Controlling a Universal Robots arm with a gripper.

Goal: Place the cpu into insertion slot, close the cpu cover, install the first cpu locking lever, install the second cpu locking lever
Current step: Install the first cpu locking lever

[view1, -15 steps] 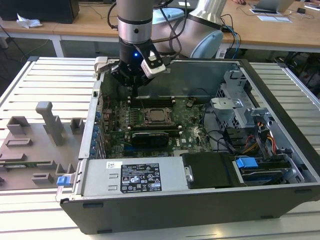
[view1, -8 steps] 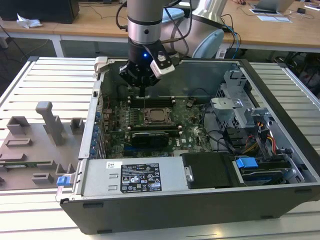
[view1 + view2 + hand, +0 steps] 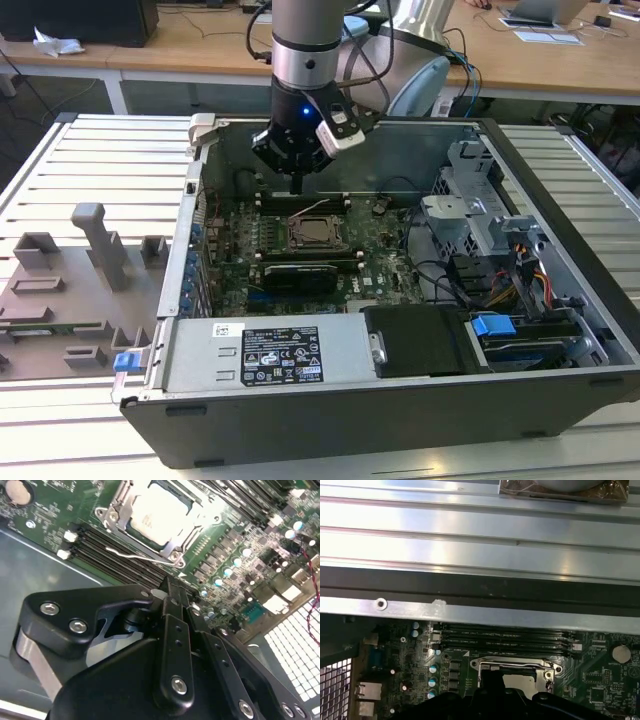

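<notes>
The gripper [image 3: 296, 186] hung above the motherboard [image 3: 385, 250] inside the open computer case [image 3: 400, 390], its fingers [image 3: 172, 605] drawn narrow and holding nothing. The cpu [image 3: 159, 514] lay seated in the insertion slot [image 3: 313, 233], with the cpu cover [image 3: 172, 547] closed flat around it. A thin wire locking lever [image 3: 137, 557] stood beside the memory slots [image 3: 107, 550].

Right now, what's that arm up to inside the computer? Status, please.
Pincer hovering above the motherboard, just behind the insertion slot. Cpu seated in the slot, cpu cover down around it. One wire lever sticks out beside the socket.
</notes>
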